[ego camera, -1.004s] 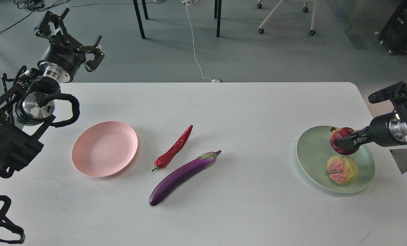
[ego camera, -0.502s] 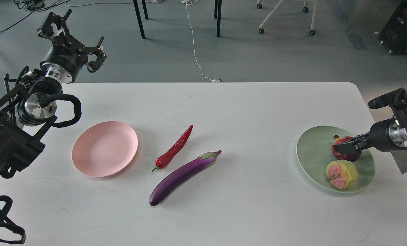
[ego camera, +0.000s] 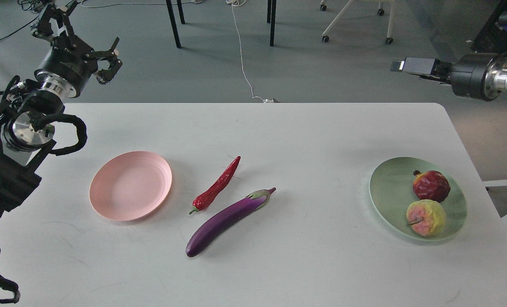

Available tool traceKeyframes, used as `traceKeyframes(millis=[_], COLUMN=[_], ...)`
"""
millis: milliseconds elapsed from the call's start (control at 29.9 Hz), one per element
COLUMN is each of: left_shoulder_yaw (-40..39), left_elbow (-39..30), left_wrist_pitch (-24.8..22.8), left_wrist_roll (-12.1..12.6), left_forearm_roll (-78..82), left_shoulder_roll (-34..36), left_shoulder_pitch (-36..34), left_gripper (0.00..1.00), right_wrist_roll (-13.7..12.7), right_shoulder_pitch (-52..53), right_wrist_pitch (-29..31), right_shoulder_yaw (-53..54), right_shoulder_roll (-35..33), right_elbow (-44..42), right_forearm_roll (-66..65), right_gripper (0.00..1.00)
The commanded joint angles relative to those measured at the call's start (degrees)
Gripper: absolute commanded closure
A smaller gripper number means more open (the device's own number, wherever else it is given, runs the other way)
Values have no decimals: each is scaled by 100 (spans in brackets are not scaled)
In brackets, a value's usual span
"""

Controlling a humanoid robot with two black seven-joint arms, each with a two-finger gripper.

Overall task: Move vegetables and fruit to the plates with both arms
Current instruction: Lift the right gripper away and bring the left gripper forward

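**Fruit on green plate; vegetables lying loose on surface; both tools raised and empty**

The white surface (ego camera: 279, 264) carries two plates. The pale green plate (ego camera: 390, 196) sits at the right side, near the right edge. On it lie both fruits: the dark red pomegranate (ego camera: 431, 186) on the far side and the bumpy yellow-pink fruit (ego camera: 426, 218) on the near side, just beside each other; whether they touch cannot be told. The pale pink plate (ego camera: 130, 185) sits at the left side and carries nothing.

Between the plates, closer to the pink one, lie the two vegetables. The red chili pepper (ego camera: 216, 185) lies on a diagonal, green stem toward the near left, tip toward the far right. The purple eggplant (ego camera: 226, 224) lies just to its right and nearer, on a similar diagonal, cap toward the far right. The two are close but apart. Neither is on a plate.

The left tool (ego camera: 81, 42) is held high at the far left, beyond the far edge of the surface, its claws spread apart and grasping nothing. The right tool (ego camera: 415, 67) is held high at the far right, also beyond the surface and well apart from the green plate. It is seen side-on and holds nothing; whether its fingers are spread or closed cannot be told.
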Motion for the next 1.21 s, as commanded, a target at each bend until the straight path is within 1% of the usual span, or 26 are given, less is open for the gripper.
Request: traceKeyframes(millis=[0,100,201,368,502,569,636,703,770,904,1038,1172], left_shoulder_yaw=[211,387,405,553,808,1028,1317,1625,1845,2232,2811,3488], left_elbow=[-329,-892,-1104,-1235,-1875,-2297,-2588,-2834,-2958,-3151,-3292,-3284], left_wrist_pitch=[21,56,30,-5,47,152,590,1187,1409,1427,1418,1418], left_wrist_roll=[-25,-43,-34,-52,-69,-52,-43,-34,-26,-34,-52,-78], left_forearm_roll=[98,904,2082,3357,4332,4886,5641,6537,7188,8217,9473,10896], left_shoulder_roll=[110,260,401,558,849,937,937,911,876,595,410,304], left_shoulder_pitch=[15,15,33,42,42,42,42,42,33,33,7,-20], left_gripper=[2,2,2,2,2,2,2,2,3,3,3,4], right_wrist_roll=[10,19,19,54,72,72,63,63,72,81,81,98], right_shoulder_pitch=[-152,-468,-855,-1558,-2217,-2516,-2841,-3157,-3439,-3957,-4520,-4968], right_wrist_pitch=[-150,-605,-949,-994,-994,-968,-906,-862,-818,-696,-196,192], right_shoulder_yaw=[441,793,1381,2505,3472,3982,4492,4984,5371,5987,6506,6665], right_shoulder_roll=[294,522,724,1023,1479,1664,1831,1955,2051,2341,2368,2351], right_elbow=[-276,-374,-409,-444,-715,-900,-1032,-1033,-1033,-1033,-1024,-1033], right_forearm_roll=[1189,2261,3115,3933,4277,4338,4522,4794,5058,5297,5367,5384], right_gripper=[1,1,1,1,1,1,1,1,1,1,1,1])
